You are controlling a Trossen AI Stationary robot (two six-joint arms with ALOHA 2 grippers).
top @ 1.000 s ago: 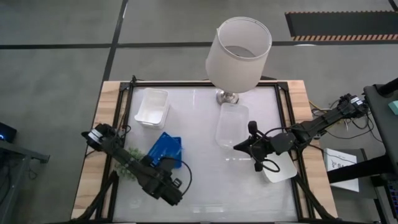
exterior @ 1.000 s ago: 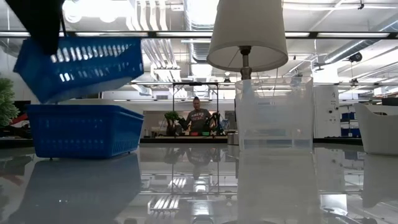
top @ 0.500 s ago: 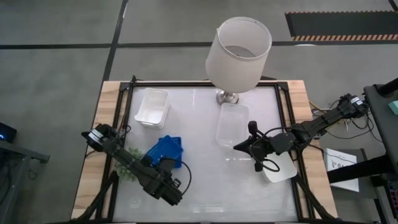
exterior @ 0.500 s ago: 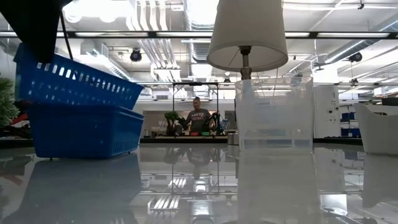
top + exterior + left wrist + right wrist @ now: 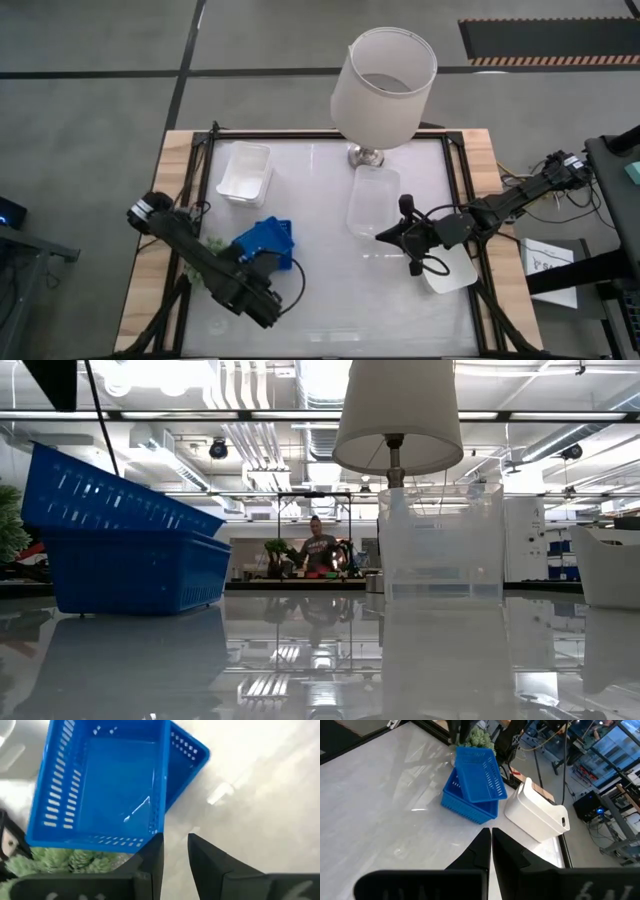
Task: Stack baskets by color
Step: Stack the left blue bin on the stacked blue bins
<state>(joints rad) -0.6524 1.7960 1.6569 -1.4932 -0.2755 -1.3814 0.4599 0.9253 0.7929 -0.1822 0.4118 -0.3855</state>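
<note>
Baskets sit in three colours across a glossy white table [image 5: 330, 290] seen from above: two blue baskets [image 5: 265, 243] rest one in the other but askew at the near left, a white basket [image 5: 245, 173] lies at the far left, a clear basket [image 5: 371, 200] stands beside the foot of a large white lamp [image 5: 384, 75], and a second white basket [image 5: 452, 271] lies at the right edge, partly under the right arm. The left gripper [image 5: 263, 262] hangs just beside the blue pair, next to a spiky green plant [image 5: 212, 246]. The right gripper [image 5: 385, 236] hovers off the near corner of the clear basket.

At table height, the upper blue basket [image 5: 105, 495] sits tilted in the lower blue basket [image 5: 130, 570], one end lifted well above the rim. The clear basket [image 5: 440, 545] stands below the lamp [image 5: 397, 415], with a white basket [image 5: 608, 565] at the far right and a person [image 5: 317, 550] far off in the room.

From the left wrist, the dark fingers [image 5: 152, 855] stand slightly apart and hold nothing, just off the rim of the upper blue basket [image 5: 107, 790], the green plant [image 5: 65, 860] alongside.

From the right wrist, the fingers [image 5: 481, 851] are pressed together and empty; beyond them lie the crooked blue stack [image 5: 472, 785] and a white basket [image 5: 537, 815].
</note>
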